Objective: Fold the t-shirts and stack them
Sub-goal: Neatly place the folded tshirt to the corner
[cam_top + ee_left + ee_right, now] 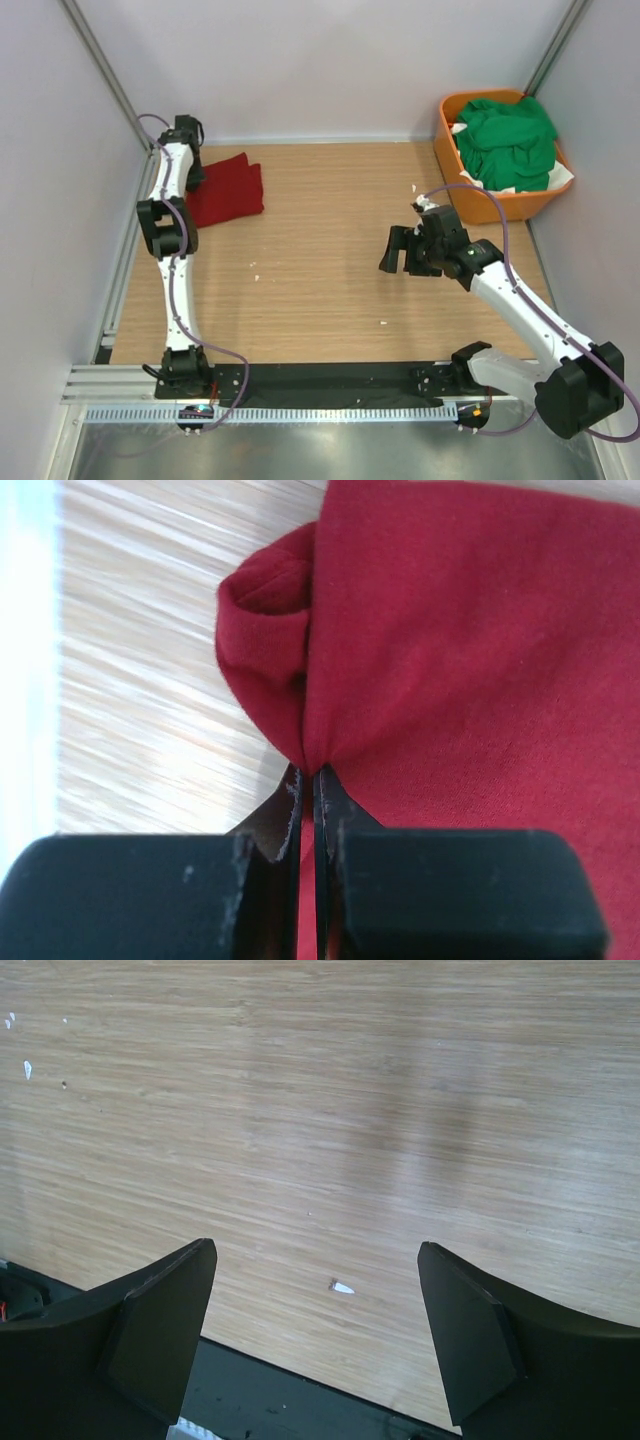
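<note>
No text, label, brand, number or sign can be read in any view. The red shirt [228, 190], the green shirts [505, 140], the basket [497, 207] and the counter [320, 250] all show plain, unmarked surfaces.

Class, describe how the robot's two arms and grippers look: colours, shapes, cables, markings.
The left arm and right arm match: white tubular links, chunky black joint housings, a thin purple cable looping along each. The left gripper and right gripper are matte black with flat, wedge-shaped fingers. No readable markings show.
</note>
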Robot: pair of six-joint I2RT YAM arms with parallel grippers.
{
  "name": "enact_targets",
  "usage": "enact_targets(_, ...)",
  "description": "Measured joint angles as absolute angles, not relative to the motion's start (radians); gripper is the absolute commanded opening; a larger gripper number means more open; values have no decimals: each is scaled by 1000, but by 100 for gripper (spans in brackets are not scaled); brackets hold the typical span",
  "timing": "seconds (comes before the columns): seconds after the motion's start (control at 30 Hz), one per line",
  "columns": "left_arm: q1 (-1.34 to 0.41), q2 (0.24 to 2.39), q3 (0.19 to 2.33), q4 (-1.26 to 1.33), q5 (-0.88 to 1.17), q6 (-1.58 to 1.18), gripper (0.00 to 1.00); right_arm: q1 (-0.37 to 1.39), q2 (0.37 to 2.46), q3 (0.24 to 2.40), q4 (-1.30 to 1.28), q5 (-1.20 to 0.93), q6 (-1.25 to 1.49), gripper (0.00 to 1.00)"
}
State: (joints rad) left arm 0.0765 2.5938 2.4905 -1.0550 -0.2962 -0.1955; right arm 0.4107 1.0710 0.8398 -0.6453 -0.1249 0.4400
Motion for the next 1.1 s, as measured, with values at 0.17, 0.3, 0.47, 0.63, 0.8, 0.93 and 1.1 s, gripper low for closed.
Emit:
enact_targets(0.17, 126, 2595, 2504, -986, -374, -146, 0, 411, 1070, 840, -659, -142, 439, 88)
enact_targets(0.3, 163, 2596, 2521, -898, -399, -126, 0, 411, 1062, 842, -678, -153, 436, 88)
enact_targets(0.47, 186, 2600, 2521, -779, -484, -96, 1, 411, 1049, 843, -692, -156, 425, 88)
enact_targets(0.63, 187, 2610, 2518, -635, -603, -28, 80, 411, 1050, 843, -702, -155, 423, 88)
enact_targets(0.8, 187, 2609, 2517, -553, -627, -36, 100, 411, 1071, 843, -701, -156, 424, 88)
enact_targets(0.93, 183, 2585, 2481, -543, -627, -51, 100, 411, 1075, 844, -700, -158, 424, 88)
enact_targets(1.1, 173, 2432, 2321, -567, -603, -113, 85, 411, 1052, 845, -704, -158, 424, 89)
